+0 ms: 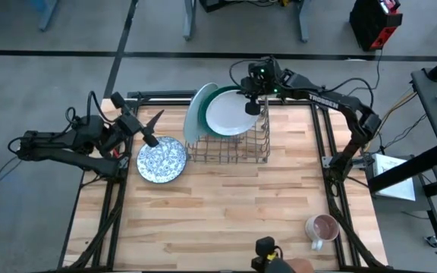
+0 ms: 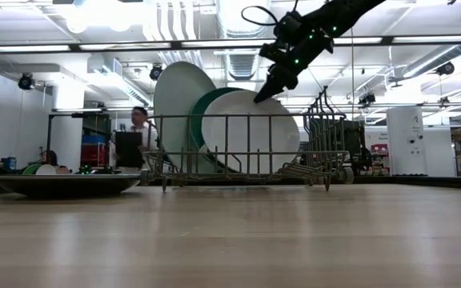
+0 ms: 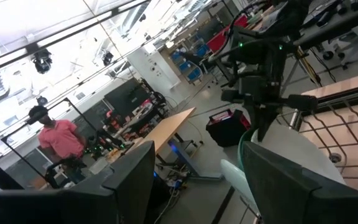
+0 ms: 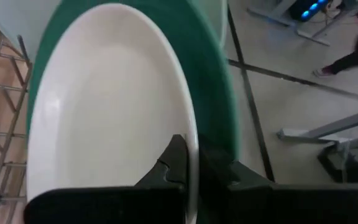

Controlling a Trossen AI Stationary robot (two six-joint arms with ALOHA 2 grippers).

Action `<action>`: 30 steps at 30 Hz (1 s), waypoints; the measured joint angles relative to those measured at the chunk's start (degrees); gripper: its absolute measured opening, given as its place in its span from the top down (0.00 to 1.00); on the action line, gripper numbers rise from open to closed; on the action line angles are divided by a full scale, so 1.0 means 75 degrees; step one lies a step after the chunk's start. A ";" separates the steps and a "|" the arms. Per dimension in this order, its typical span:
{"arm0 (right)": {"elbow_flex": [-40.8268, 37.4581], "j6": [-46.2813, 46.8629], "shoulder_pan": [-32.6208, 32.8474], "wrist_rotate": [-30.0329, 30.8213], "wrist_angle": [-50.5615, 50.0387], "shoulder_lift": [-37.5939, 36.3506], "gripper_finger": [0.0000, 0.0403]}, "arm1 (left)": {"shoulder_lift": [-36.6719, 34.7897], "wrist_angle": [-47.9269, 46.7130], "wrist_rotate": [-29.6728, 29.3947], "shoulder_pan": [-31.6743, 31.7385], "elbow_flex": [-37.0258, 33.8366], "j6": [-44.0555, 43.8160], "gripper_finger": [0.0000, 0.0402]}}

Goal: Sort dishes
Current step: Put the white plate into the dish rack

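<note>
Plates stand on edge in the metal wire rack (image 1: 230,148) at the far middle of the wooden table (image 1: 226,212), three of them leaning one against the next. The large pale mint plate (image 1: 196,114) is at the rack's left end, the large dark teal-green plate (image 1: 220,95) sits just behind it in the stack, and the large white plate (image 1: 230,114) rests against the teal one, facing the rack's open right part. In the low view the same order shows: mint (image 2: 181,104), teal (image 2: 202,112), white (image 2: 250,132).

The right gripper (image 1: 253,106) hangs over the rack at the white plate's upper rim; in the right wrist view its two dark fingers (image 4: 173,165) straddle that rim (image 4: 191,137), closed on it.

The smaller blue-and-white speckled dish (image 1: 161,159) lies flat on the table just left of the rack, apart from it. The left gripper (image 1: 150,127) hovers over the dish's far-left edge with its fingers spread and nothing between them.

A mug (image 1: 322,227) stands near the table's front right corner. A person (image 2: 140,128) stands in the room beyond the table.
</note>
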 joint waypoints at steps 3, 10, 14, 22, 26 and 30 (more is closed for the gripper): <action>0.0003 -0.0030 0.0003 0.0018 -0.0132 -0.0124 0.99 | 0.0000 -0.0001 0.0000 0.0012 0.0000 0.0000 0.43; 0.0003 -0.0124 0.0042 0.0025 -0.0366 -0.0285 0.99 | -0.0003 0.0000 0.0000 0.0014 0.0000 -0.0001 0.43; 0.0003 -0.0253 0.0093 0.0052 -0.0422 -0.0380 0.99 | -0.0003 0.0000 0.0000 0.0020 0.0000 -0.0012 0.43; 0.0003 -0.0754 0.0278 0.0081 -0.0860 -0.0820 0.99 | -0.0003 0.0003 0.0000 0.0026 0.0000 -0.0032 0.43; 0.0003 -0.0763 0.0439 0.0239 -0.1025 -0.1065 0.99 | -0.0003 0.0003 0.0000 0.0026 0.0000 -0.0060 0.43; 0.0003 -0.0806 0.0746 0.1042 -0.1019 -0.1144 0.99 | -0.0003 0.0046 0.0000 0.0027 0.0000 -0.0061 0.43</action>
